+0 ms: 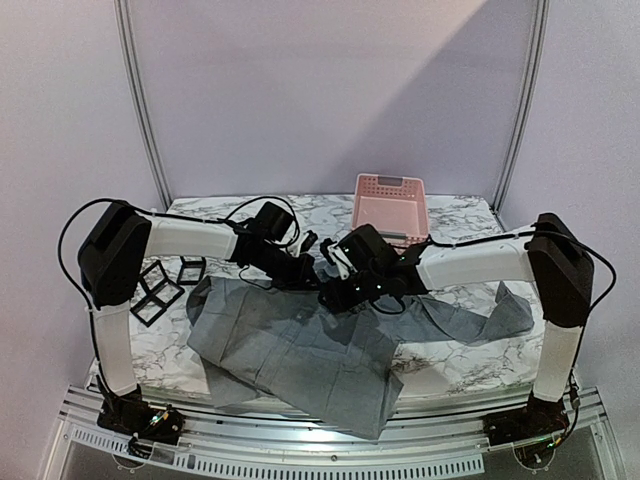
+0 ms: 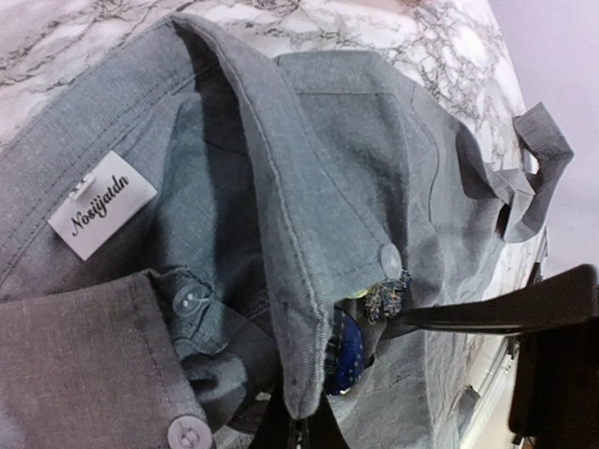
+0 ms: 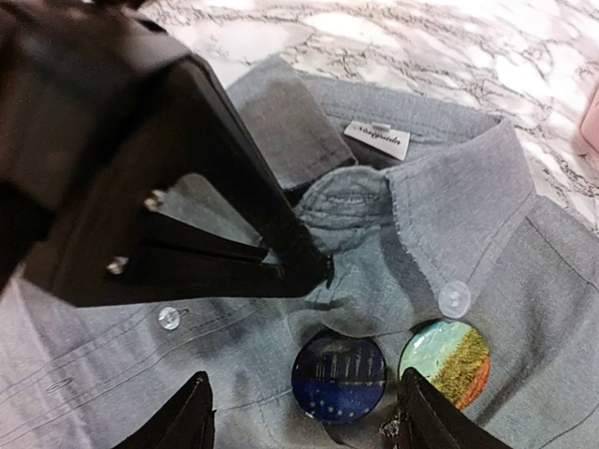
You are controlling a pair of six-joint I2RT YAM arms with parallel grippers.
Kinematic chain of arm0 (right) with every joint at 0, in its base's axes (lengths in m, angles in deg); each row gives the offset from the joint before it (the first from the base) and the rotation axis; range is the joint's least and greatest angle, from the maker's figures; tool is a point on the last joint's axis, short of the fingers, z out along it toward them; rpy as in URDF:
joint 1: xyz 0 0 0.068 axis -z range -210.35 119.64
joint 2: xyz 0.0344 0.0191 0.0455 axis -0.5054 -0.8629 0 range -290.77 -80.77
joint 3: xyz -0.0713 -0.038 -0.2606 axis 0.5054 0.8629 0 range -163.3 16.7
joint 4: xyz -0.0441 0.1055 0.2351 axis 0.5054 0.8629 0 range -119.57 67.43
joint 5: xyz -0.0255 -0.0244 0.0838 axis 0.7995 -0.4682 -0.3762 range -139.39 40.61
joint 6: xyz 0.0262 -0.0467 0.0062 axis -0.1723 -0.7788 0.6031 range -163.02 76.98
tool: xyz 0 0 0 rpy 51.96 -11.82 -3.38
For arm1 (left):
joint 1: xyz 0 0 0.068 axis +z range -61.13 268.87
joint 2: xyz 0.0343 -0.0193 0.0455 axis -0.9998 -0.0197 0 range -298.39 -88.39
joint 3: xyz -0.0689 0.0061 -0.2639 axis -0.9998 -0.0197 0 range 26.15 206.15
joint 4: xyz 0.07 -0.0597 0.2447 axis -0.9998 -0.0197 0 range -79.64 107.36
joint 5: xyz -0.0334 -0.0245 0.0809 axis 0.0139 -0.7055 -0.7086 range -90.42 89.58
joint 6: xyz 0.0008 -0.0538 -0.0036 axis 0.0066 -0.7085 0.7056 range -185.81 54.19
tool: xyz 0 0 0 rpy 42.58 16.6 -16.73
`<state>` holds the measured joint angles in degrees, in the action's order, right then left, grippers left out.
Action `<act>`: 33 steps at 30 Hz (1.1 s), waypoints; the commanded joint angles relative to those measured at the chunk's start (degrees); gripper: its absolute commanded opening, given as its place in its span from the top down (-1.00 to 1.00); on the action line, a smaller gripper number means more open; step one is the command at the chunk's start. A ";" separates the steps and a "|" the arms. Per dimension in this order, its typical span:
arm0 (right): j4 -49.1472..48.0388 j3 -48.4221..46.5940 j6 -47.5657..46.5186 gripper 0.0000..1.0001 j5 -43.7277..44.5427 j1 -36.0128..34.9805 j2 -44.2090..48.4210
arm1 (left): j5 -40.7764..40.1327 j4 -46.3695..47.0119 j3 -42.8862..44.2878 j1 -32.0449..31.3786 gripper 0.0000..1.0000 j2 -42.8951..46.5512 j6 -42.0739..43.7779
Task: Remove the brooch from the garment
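Firmly on garment [image 3: 524, 281], left tool [image 3: 321, 271]; right tool [image 3: 304, 393] agape astride brooch [image 3: 339, 379]

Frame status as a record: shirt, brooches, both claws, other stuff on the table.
garment: grey shirt spread on marble table
brooches: blue brooch and green-orange brooch, side by side below the collar
left claw: shut, pinching shirt fabric by the collar
right claw: open, fingers either side of blue brooch, not gripping
other: pink basket at far edge; black frames at left
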<state>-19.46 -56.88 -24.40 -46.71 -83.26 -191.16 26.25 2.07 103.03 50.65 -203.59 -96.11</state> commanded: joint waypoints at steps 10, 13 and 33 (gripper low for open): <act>7.58 -6.75 -3.36 -0.23 6.21 -2.03 -7.68 | 0.82 0.26 -0.86 0.60 1.00 0.71 -0.40; 8.57 -8.00 -3.60 -0.17 6.64 -2.06 -8.99 | 1.05 0.30 -0.82 0.60 1.00 0.68 -0.32; 13.45 -13.15 -5.64 0.59 18.42 -5.42 -12.64 | 1.32 0.27 -0.90 0.60 1.00 0.94 -0.46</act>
<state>-7.42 -68.64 -29.41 -30.49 -87.54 -202.46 27.06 1.94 102.71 51.29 -203.59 -96.51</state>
